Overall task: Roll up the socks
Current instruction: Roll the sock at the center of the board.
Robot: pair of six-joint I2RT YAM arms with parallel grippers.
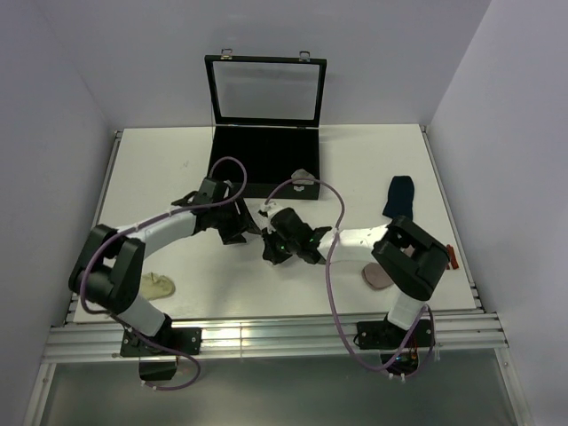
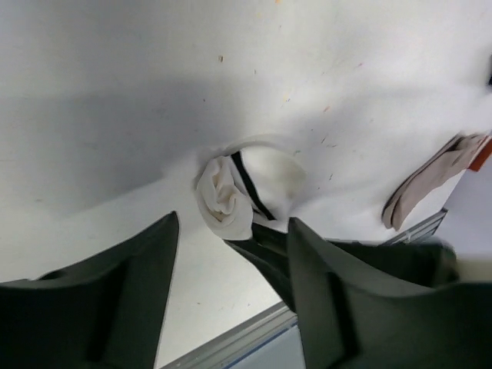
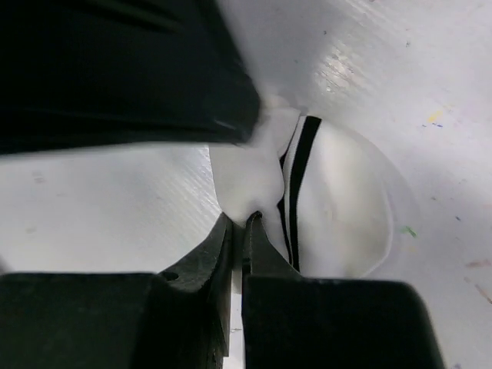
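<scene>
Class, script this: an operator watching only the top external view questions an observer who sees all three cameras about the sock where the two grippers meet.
Operator: From above, the arms cover the sock. Does the right gripper have it?
Observer: Yes. The right wrist view shows the right gripper shut on a fold of the white sock.
Operator: And the left gripper?
Observer: The left wrist view shows the left gripper open, fingers wide apart, gripping nothing.
</scene>
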